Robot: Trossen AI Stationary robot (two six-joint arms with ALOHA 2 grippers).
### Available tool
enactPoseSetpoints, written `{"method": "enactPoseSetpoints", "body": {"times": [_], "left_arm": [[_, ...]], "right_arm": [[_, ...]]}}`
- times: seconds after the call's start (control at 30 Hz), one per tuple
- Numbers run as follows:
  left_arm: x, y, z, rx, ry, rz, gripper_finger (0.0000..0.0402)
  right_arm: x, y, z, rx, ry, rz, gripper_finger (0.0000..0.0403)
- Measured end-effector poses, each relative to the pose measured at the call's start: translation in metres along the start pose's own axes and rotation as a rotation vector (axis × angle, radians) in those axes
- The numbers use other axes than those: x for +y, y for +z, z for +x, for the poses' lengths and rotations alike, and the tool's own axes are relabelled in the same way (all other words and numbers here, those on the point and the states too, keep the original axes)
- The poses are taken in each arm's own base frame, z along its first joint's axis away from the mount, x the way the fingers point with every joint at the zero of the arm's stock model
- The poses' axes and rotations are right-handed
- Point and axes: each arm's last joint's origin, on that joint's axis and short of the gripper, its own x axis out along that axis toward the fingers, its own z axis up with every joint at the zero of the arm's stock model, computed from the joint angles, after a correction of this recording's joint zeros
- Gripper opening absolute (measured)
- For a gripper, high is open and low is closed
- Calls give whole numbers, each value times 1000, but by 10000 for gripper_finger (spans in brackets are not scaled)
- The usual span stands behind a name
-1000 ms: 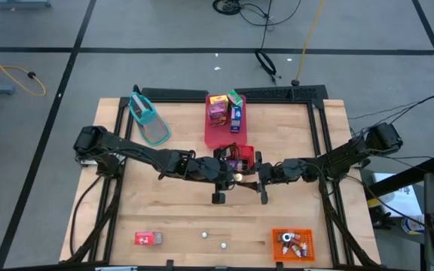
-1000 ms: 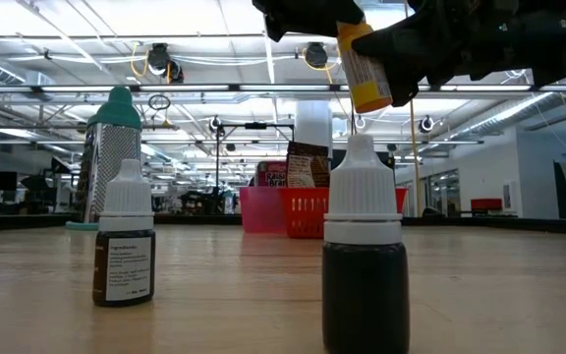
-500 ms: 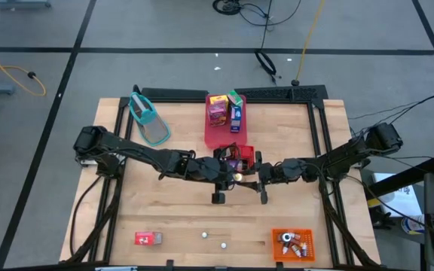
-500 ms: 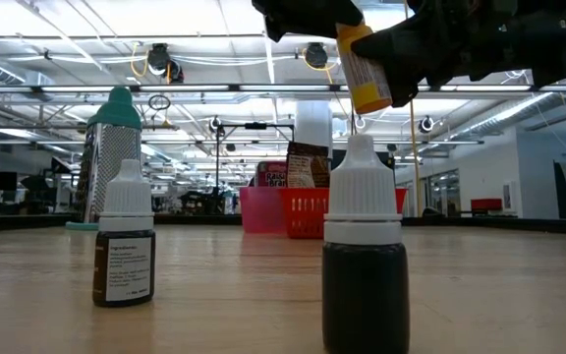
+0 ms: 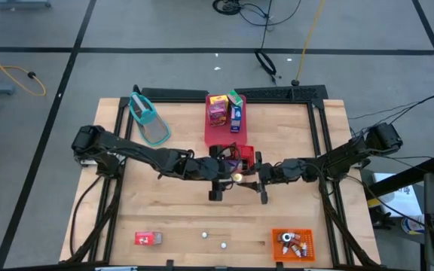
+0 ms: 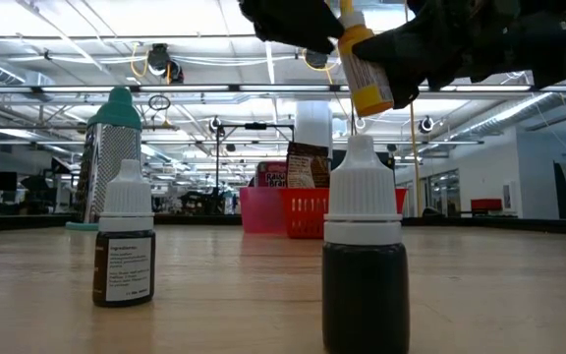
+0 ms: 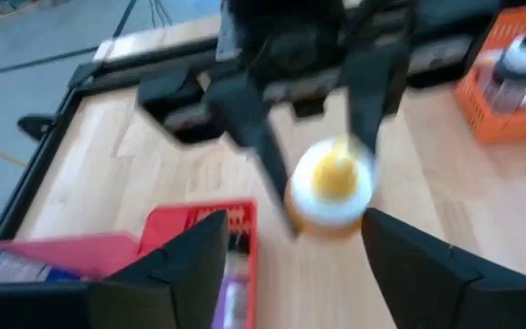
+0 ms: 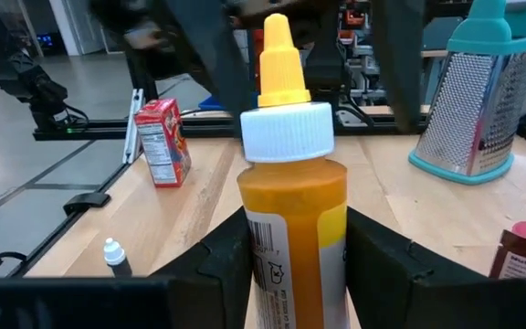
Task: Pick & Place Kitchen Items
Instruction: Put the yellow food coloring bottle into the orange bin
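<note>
holding centre frame in the right wrist view, the yellow sauce bottle (image 8: 290,196) stands upright between the right gripper (image 8: 295,274) fingers, which are closed against its sides. in the high view the bottle (image 5: 236,178) shows only as a small yellow spot at the middle of the table, where both arms meet just below the red basket (image 5: 245,153). the left gripper (image 7: 290,260) faces the bottle's cap with its fingers opening around it.

this looks like a handover or a carry in mid-air; my guess is the next move needs the left fingers letting go of the bottle and the right arm taking it to a container.

the low view alone shows the bottle (image 6: 367,69) well above the tabletop, and two dropper bottles (image 6: 126,246) standing in front. only the high view places the orange bin (image 5: 291,245) at lower right and the red carton (image 5: 148,239) at lower left.
</note>
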Motion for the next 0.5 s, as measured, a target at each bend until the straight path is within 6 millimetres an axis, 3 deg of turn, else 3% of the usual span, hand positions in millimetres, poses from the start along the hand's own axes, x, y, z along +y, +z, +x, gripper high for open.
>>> {"method": "enactPoseSetpoints", "body": {"times": [0.27,0.5], "left_arm": [[6,-9,-19,136,12,-3,275],[7,-10,-27,165,41,-37,274]], "right_arm": [[4,6,-5,-4,23,-20,136],[23,16,-24,41,104,-41,136]]}}
